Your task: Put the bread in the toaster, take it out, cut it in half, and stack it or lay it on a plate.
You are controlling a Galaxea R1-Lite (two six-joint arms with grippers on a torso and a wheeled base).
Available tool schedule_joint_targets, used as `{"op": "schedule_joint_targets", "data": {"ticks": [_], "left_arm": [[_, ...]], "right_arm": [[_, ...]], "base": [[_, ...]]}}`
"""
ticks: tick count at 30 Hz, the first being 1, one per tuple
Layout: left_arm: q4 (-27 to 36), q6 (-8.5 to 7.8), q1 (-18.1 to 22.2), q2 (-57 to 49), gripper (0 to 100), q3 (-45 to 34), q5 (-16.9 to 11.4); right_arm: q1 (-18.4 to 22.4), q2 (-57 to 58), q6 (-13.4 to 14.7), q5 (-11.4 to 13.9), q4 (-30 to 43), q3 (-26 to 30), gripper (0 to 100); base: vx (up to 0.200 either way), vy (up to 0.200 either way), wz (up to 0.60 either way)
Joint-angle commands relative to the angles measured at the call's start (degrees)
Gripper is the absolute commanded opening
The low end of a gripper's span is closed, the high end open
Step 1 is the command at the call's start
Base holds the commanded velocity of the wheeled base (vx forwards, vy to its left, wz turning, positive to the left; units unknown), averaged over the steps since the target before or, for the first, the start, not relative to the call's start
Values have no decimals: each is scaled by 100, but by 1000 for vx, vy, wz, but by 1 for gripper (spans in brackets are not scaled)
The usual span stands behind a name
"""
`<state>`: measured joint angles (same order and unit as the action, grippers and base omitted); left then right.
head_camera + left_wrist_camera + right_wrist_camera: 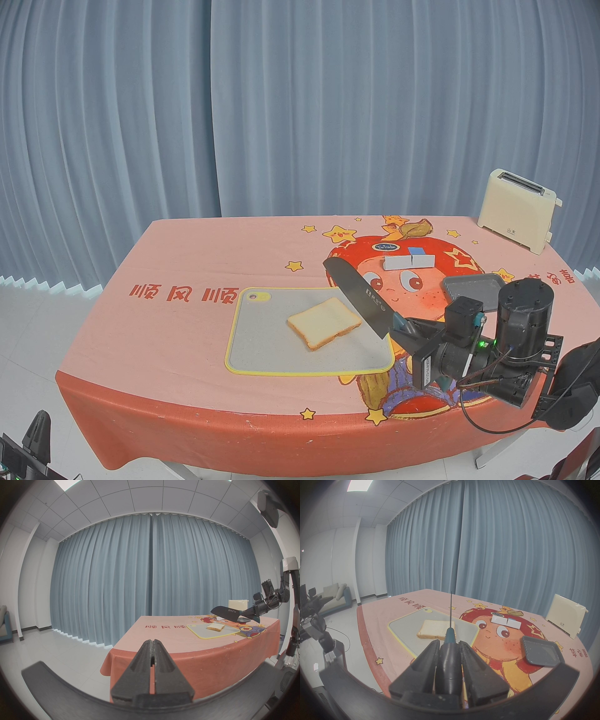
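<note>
Judging from the table, Mo, which step are we on?

Cutting, I'd say, Lin. The bread (pixel 324 322) lies flat and whole near the middle of the cutting board (pixel 262 347). The toaster (pixel 517 209) stands well apart at the table's 2 o'clock corner, with no slice showing in its slot. So the toasting looks done and the halving not yet begun.

And the right gripper (pixel 417 334)?

Clamped round the handle of the knife (pixel 359 292). From the bread it sits at about 4 o'clock, off the board's near right corner. The blade runs up and away toward 10 o'clock, raised over the board's right edge. It is near the slice's right corner but not on it, as far as I can tell.

The left gripper (pixel 152 658)?

Fingers pressed together on nothing, low and well off the table, out at 8 o'clock.

What does the next move ask for?

My guess is to carry the blade over the middle of the slice, square it across, then press straight down to the board. The slice is soft and nothing pins it, so it may slide or squash, and a slow, level push would suit. After that the halves go to the dark plate (pixel 473 289) at 3 o'clock of the bread, near a small white-and-blue block (pixel 409 259) at 1 o'clock.
</note>
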<state>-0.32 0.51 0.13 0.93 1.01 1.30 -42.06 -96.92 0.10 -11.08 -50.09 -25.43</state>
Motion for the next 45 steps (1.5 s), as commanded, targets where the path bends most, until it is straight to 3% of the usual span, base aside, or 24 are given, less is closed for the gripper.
{"op": "schedule_joint_targets", "data": {"ticks": [1, 11, 17, 21, 30, 34, 38, 45], "left_arm": [[-3, 10, 4, -31, 0, -101, -7], [5, -25, -5, -31, 0, -101, -51], [-83, -192, 4, -40, 0, -101, -183], [-1744, -306, 4, -31, 0, -101, -192], [-1559, -350, -13, -93, 0, -101, -227], [-1498, -350, -31, 118, 0, -101, -456], [-1313, -447, -49, 268, 0, -101, -456], [-1216, -473, -49, 320, 0, -92, -464]], "right_arm": [[-13, -38, -1, 1, -1, -6, 0], [-206, -47, 25, 1, -9, 56, 0], [-268, -38, 34, 1, -18, 56, 0], [-277, -20, 34, 1, -18, 82, 0], [-285, 24, 25, 1, -18, 108, 0], [-277, 24, 25, -8, -18, 100, 0], [-277, -3, 25, -8, -18, 108, 0], [-285, 24, 25, -8, -18, 126, 0]], "base": [[0, 0, 0], [0, 0, 0], [0, 0, 0], [0, 0, 0], [0, 0, 0], [0, 0, 0], [0, 0, 0], [0, 0, 0]]}}
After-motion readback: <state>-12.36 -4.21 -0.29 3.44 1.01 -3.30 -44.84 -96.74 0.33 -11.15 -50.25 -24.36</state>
